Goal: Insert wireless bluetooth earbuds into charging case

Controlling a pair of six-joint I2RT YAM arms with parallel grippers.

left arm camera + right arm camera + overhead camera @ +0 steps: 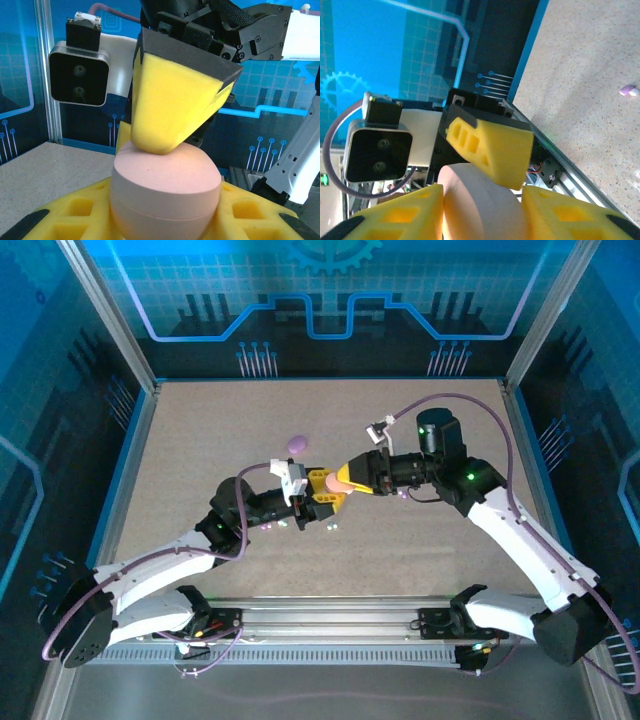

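- The pink case [165, 185], shut along its seam, is held at mid-table between both arms. The left gripper [318, 490] reaches in from 8 o'clock, and its fingers [75, 212] pinch the lower half.
- The right gripper [350, 478] comes from 3 o'clock. Its fingers [570, 215] clamp the same case, with one pad over the lid.
- Tiny pale specks on the table [200, 440], likely earbuds [331, 529], lie at 6 o'clock from the case, though they are too small to be sure.
- Both grippers are occupied and the lid is closed, so it probably has to open first. The left gripper sits slightly nearer those specks.
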